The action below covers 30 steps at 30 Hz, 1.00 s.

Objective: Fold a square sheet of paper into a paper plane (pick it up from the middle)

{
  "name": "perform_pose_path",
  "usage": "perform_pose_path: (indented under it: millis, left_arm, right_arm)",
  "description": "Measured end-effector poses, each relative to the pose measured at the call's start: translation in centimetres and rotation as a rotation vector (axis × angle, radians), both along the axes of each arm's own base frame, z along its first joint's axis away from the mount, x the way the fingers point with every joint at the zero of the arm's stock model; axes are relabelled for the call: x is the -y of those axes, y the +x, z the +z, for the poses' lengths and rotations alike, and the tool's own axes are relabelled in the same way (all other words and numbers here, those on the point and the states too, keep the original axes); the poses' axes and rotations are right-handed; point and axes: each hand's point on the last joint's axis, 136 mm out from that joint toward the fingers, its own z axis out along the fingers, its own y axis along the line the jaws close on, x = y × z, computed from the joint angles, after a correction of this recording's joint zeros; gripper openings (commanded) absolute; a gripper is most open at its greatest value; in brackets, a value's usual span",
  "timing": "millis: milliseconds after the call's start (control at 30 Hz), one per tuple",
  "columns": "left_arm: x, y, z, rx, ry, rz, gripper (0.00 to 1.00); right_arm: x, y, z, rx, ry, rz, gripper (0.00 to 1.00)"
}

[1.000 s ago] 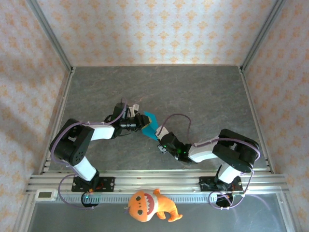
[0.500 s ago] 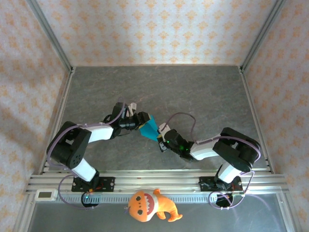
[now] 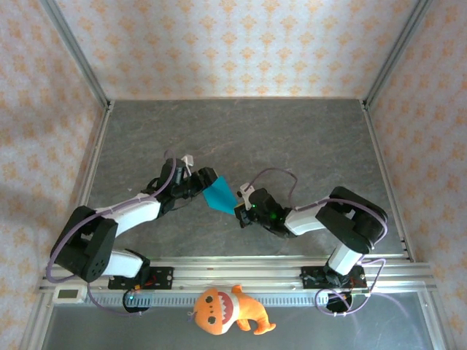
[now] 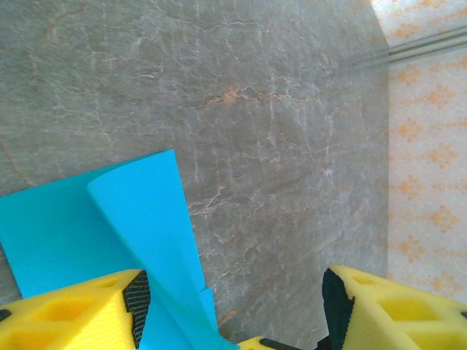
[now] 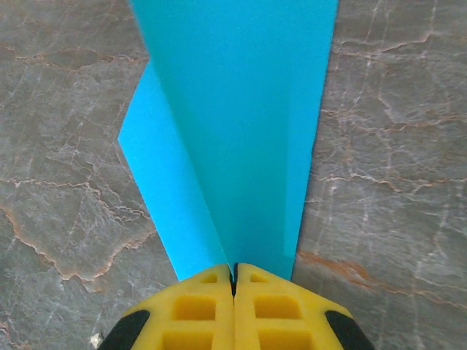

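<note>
So from where I stood, this looked like the middle of the folding, not the pickup. The blue paper was already creased into a tapering shape with a flap doubled over along one side. It sat just above the table, about halfway between the two arms. The right gripper had its jaws pinched tight on the narrow end, and the sheet fanned out away from it. The left gripper was spread wide and gripping nothing. The paper's edge lay right by one of its fingers, though I couldn't tell if they touched. My guess for the next move: the left needs a fresh hold on the loose flap to fold it across, with the right acting as anchor. It's thin stuff, so a sloppy pinch could crumple the crease.
</note>
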Motion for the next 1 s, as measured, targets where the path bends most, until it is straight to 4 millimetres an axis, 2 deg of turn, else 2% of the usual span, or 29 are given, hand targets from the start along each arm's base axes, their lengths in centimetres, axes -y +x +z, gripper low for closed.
perform_pose_path:
  millis: [133,300,467,733,1000]
  left_arm:
    - [-0.3,0.0,-0.2,-0.004,0.01,0.011,0.62]
    - [-0.6,-0.8,-0.9,-0.023,0.011,0.015,0.38]
    - [-0.7,-1.3,-0.8,-0.018,0.002,0.009,0.24]
    - [0.7,-1.3,0.3,0.02,-0.075,-0.046,0.18]
    - [2.1,-1.0,-0.5,-0.008,-0.147,-0.088,0.17]
  right_arm:
    - [-0.4,0.1,0.0,-0.018,0.011,-0.002,0.0]
    - [-1.1,0.2,0.0,-0.062,0.039,-0.01,0.0]
    - [-1.7,0.4,0.1,-0.167,0.086,-0.03,0.0]
    - [-1.2,1.0,0.2,-0.334,0.166,-0.099,0.0]
    - [0.6,1.0,0.2,-0.37,0.158,-0.17,0.0]
